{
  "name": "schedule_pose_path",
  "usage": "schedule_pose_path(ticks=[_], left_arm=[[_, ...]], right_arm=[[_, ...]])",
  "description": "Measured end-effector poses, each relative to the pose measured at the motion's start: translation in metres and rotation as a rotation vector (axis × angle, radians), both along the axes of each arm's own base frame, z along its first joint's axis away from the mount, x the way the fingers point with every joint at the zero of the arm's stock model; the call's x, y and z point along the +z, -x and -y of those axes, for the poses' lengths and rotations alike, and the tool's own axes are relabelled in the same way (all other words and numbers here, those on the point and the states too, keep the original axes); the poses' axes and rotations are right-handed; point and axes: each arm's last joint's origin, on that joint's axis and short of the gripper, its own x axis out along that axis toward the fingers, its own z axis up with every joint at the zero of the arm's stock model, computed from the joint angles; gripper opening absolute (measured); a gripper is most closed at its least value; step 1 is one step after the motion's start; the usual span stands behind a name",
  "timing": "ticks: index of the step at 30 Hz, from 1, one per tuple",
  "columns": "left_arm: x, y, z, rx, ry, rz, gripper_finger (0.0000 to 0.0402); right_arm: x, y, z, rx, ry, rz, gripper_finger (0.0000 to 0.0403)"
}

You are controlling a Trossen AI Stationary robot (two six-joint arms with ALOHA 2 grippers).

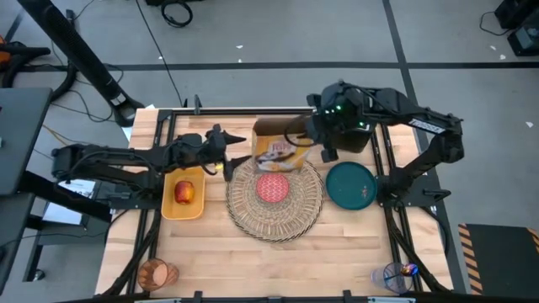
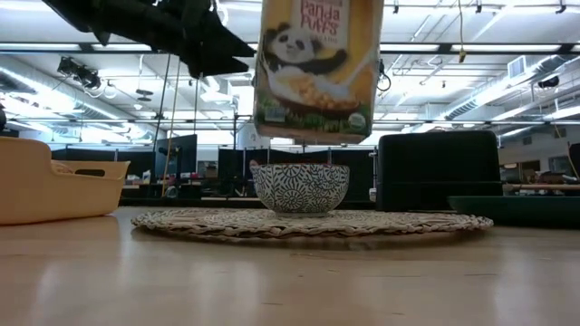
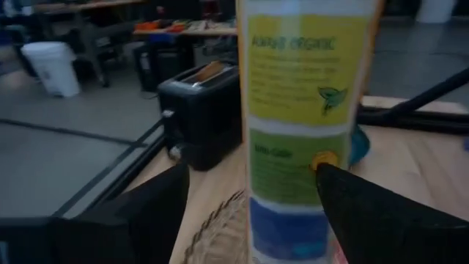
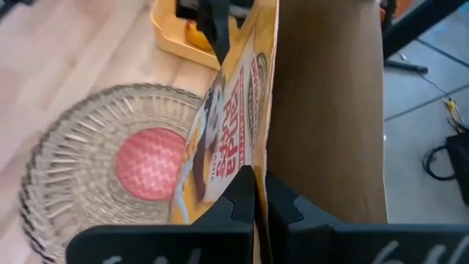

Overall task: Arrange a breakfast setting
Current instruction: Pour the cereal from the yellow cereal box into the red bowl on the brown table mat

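The right gripper pinches the cereal box above the pink bowl on the placemat; left fingers spread, seemingly released. That thin-edge pinch could slip, dropping the box onto the bowl.

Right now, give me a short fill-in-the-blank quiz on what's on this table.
1. The cereal box is held up by the ____ pincer.
2. The pink bowl sits on the woven ____.
3. The apple lies in a yellow ____.
4. The teal plate lies on the mat's ____ side in the high view.

Missing words: right; placemat; tray; right
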Motion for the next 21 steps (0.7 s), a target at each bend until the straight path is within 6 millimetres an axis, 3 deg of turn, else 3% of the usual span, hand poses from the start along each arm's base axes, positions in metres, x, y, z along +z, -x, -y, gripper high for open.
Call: schedule_pose_path(ticks=[10,17,21], left_arm=[[-0.002,-0.011,0.003,-0.146,0.006,0.059,0.0309],[0.001,-0.01,0.009,-0.35,-0.008,0.081,0.0309],[0.004,-0.011,0.009,-0.357,-0.02,0.111,0.0309]], right_arm=[[-0.001,-0.003,-0.02,0.021,0.031,-0.011,0.0005],[0.001,0.004,-0.025,0.03,0.038,-0.029,0.0005],[0.002,0.006,-0.028,0.043,0.039,-0.016,0.0005]])
